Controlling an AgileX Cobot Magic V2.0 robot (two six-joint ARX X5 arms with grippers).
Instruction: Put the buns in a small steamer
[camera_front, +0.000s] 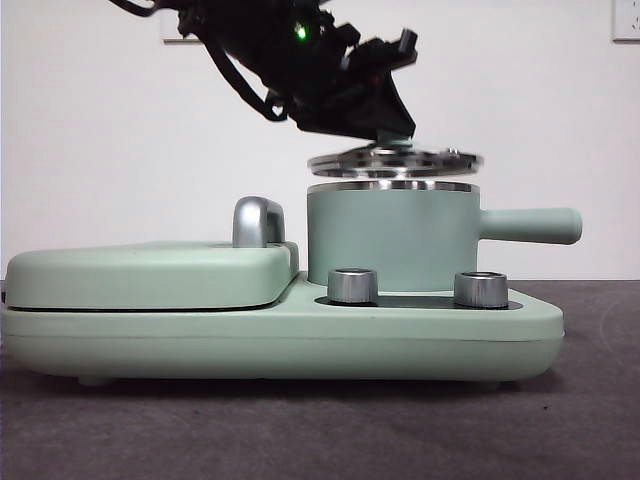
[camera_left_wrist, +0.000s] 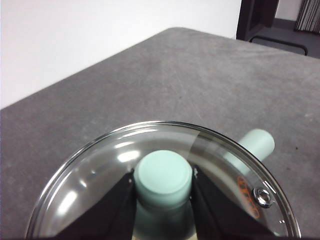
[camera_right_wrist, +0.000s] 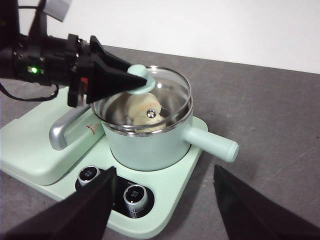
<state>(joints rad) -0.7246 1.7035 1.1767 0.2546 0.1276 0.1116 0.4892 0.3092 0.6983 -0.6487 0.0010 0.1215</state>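
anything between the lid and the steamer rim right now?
No. In the front view the glass lid, held by its knob in the left gripper, hangs just above the small steamer with a bare gap. Right gripper waits open.

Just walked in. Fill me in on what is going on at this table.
The left gripper is shut on the green knob of the round glass lid, holding it just above the steel rim of the pale mint-green cylindrical pot. Inside the pot, through the glass, lies a cream-white bun. The pot sits on a mint-green cooker base beside a flat lidded griddle. The right gripper waits open, back from the base.
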